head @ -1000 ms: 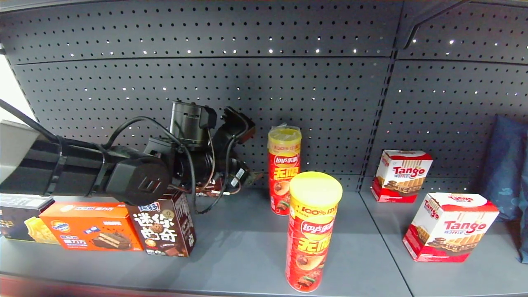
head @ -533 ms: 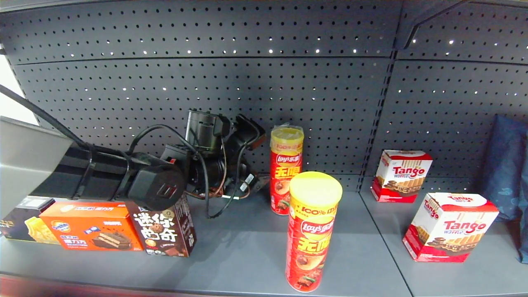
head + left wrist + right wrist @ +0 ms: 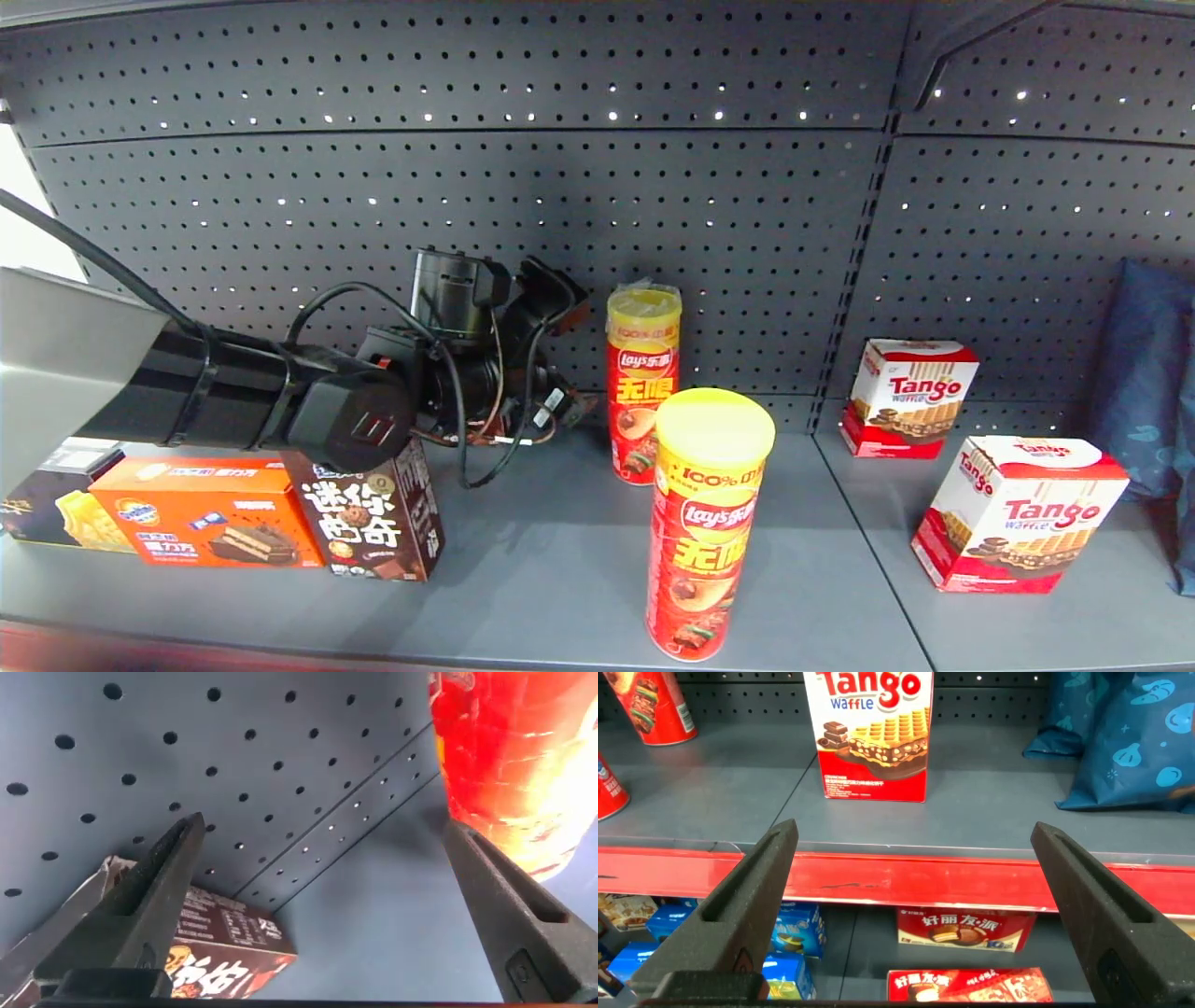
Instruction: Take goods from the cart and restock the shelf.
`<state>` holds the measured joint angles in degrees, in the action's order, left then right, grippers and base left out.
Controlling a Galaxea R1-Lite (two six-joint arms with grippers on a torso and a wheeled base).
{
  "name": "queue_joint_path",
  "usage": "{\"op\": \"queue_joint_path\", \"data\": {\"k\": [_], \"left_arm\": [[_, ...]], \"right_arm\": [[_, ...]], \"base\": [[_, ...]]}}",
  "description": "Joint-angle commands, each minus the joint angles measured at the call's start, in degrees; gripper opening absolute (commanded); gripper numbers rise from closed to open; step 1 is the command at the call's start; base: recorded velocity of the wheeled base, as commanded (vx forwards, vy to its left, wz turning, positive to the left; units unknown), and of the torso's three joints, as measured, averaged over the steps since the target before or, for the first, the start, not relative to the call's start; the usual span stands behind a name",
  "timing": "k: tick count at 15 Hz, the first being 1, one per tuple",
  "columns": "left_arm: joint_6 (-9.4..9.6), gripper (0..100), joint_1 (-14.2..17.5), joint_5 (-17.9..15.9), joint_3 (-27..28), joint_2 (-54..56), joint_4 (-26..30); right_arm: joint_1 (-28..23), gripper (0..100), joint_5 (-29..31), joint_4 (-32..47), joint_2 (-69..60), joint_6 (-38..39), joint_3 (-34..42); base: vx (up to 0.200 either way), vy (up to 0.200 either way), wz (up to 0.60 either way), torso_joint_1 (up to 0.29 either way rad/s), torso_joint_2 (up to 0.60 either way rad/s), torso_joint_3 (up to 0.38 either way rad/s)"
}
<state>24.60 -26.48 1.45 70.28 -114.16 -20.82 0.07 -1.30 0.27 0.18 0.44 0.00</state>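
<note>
The dark brown printed carton point(image 3: 224, 952) lies at the rear of the grey metal shelf point(image 3: 560, 560), against the perforated grey back panel point(image 3: 560, 215). The left gripper point(image 3: 322, 826) is positioned low over the shelf, facing the back panel. Its jaws stand wide apart and hold nothing. The carton lies beyond the jaw tips, on the side of one jaw. A tall red cylindrical can with a yellow lid point(image 3: 642, 383) stands upright just beside the other jaw, to the robot's right. A second red can point(image 3: 709, 523) stands nearer the front edge.

The right gripper point(image 3: 915, 829) is positioned in front of the red front strip point(image 3: 971, 873) of the shelf. Its jaws are fully spread and empty. They face a red-and-white waffle carton point(image 3: 873, 733) with a blue bag point(image 3: 1130, 737) near it.
</note>
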Motion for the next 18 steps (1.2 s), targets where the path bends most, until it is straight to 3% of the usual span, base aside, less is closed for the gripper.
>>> {"op": "queue_joint_path", "data": {"k": [1, 18], "left_arm": [[0.01, 100, -0.1, 0.1, 0.2, -0.5, -0.1], [-0.08, 100, -3.0, 0.8, 1.5, -4.8, -1.8]], "right_arm": [[0.0, 100, 0.0, 0.0, 0.1, 0.0, 0.0], [0.0, 100, 0.0, 0.0, 0.1, 0.0, 0.0]], "base": [[0.000, 0.000, 0.00, 0.000, 0.00, 0.000], [0.000, 0.000, 0.00, 0.000, 0.00, 0.000]]}}
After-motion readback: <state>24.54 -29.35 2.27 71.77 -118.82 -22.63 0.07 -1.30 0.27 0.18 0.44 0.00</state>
